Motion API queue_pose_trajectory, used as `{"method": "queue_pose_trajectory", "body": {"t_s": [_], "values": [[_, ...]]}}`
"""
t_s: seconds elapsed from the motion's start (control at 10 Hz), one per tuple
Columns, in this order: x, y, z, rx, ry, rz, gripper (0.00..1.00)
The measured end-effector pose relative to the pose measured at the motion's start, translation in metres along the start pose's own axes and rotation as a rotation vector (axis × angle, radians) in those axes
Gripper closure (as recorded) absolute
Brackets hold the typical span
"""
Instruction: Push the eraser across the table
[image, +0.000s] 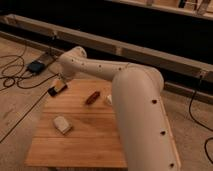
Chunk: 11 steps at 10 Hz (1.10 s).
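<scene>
The table (95, 135) is a light slatted wooden top filling the lower middle of the camera view. My arm reaches from the lower right across it to its far left corner. The gripper (59, 85) hangs at that corner. A small dark flat bar, the eraser (53, 91), shows in line with the gripper's tip in the view, on the table's left edge. The gripper partly hides it, and I cannot tell whether they touch.
A red-brown oblong object (91, 97) lies mid-table near the far side. A pale block (62, 124) sits toward the left front. A small white item (108, 99) shows beside the arm. Cables and a blue box (36, 66) lie on the floor at left.
</scene>
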Motion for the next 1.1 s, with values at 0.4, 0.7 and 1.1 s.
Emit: {"method": "queue_pose_trajectory", "body": {"t_s": [0.4,0.7,1.1], "values": [[-0.028,0.0,0.011,0.021,-0.058,-0.064,0.2],[-0.058,0.005,0.028,0.009,-0.077,-0.12,0.2],[-0.084,-0.001,0.055,-0.028,-0.082,-0.129,0.2]]}}
